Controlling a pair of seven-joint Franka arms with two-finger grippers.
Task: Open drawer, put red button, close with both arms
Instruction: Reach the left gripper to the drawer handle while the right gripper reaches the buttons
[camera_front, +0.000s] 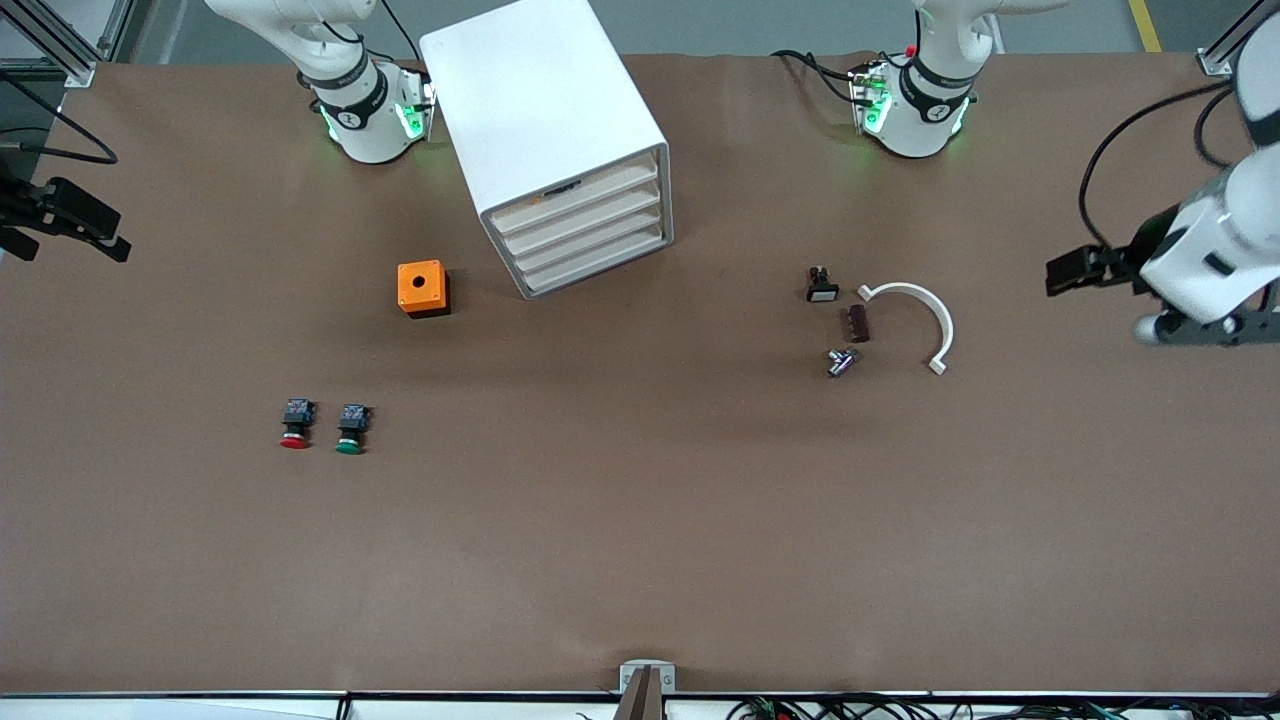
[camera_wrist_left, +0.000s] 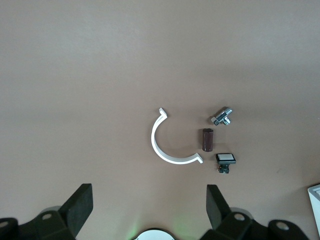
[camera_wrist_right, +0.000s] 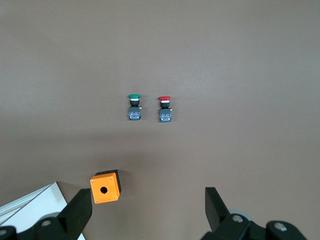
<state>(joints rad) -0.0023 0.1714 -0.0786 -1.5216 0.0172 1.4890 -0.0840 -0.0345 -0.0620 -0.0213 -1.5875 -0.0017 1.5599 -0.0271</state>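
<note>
The red button (camera_front: 296, 424) lies on its side on the brown table toward the right arm's end, beside its green twin (camera_front: 350, 430); it also shows in the right wrist view (camera_wrist_right: 164, 109). The white cabinet (camera_front: 545, 110) stands between the arm bases. Its four cream drawers (camera_front: 590, 232) are all shut, and the top front bears a small dark mark. My right gripper (camera_front: 62, 218) hangs open and empty above the table's right-arm end, its fingers wide apart in its wrist view (camera_wrist_right: 148, 202). My left gripper (camera_front: 1092, 270) hangs open and empty above the left-arm end (camera_wrist_left: 148, 200).
An orange box with a round hole (camera_front: 422, 288) sits beside the cabinet, toward the right arm's end. Toward the left arm's end lie a white curved clip (camera_front: 915, 320), a brown cylinder (camera_front: 858, 323), a metal fitting (camera_front: 842, 361) and a small black white-capped switch (camera_front: 822, 285).
</note>
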